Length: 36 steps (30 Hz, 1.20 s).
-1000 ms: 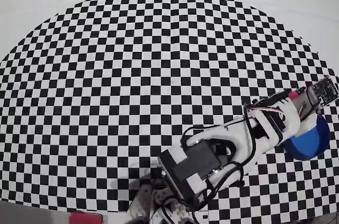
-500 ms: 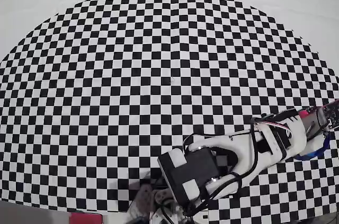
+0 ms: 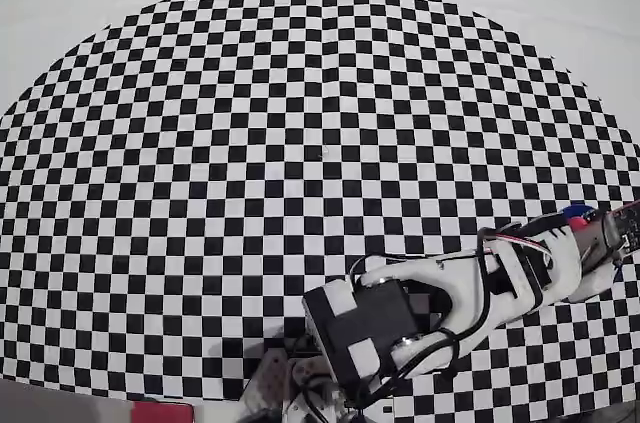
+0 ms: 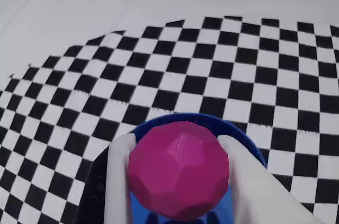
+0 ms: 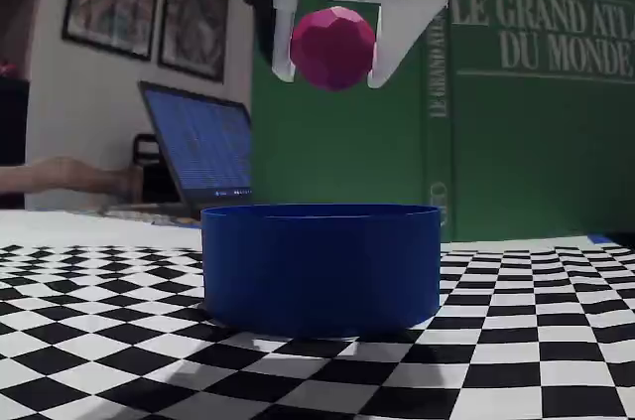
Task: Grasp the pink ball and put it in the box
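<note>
Above the box (image 5: 320,266), at the bench's right edge in overhead view, my jaws are clamped on the pink ball (image 5: 333,48), held well clear of the rim. Step: carry done, release pending. Next, I judge: part jaws w/o drifting. Laptop (image 5: 203,157) and atlas (image 5: 516,92) stand behind; nothing obstructs.

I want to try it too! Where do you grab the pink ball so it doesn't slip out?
Squeeze the pink ball across its widest middle, one finger on each side, coming in nearly level, as the gripper does here over the box. It is round, so a grip higher or lower would likely slip off.
</note>
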Each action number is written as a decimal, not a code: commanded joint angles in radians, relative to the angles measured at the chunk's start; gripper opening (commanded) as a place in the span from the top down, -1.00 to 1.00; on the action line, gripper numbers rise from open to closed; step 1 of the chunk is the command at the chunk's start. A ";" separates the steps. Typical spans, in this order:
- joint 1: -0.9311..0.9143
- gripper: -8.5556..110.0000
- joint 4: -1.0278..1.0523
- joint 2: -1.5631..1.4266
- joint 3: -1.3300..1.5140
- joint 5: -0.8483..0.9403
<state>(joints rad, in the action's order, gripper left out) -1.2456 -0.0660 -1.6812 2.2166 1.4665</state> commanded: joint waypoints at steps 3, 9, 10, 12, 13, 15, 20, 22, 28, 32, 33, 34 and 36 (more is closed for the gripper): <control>-0.003 0.86 -0.018 0.020 -0.014 0.020; 0.005 0.86 -0.032 0.051 -0.015 0.044; 0.006 0.86 -0.035 0.055 -0.015 0.051; 0.012 0.86 -0.048 0.069 -0.017 0.058; 0.015 0.86 -0.048 0.075 -0.021 0.058; 0.021 0.86 -0.049 0.087 -0.028 0.060; 0.035 0.86 -0.054 0.114 -0.041 0.063; 0.038 0.86 -0.055 0.124 -0.049 0.063; 0.040 0.86 -0.063 0.156 -0.074 0.067; 0.040 0.86 -0.063 0.175 -0.097 0.067; 0.040 0.86 -0.063 0.179 -0.103 0.069; 0.040 0.86 -0.063 0.184 -0.106 0.069; 0.040 0.86 -0.063 0.192 -0.114 0.071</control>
<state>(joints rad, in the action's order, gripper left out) -1.2072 -0.1120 -1.4834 2.1522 1.5263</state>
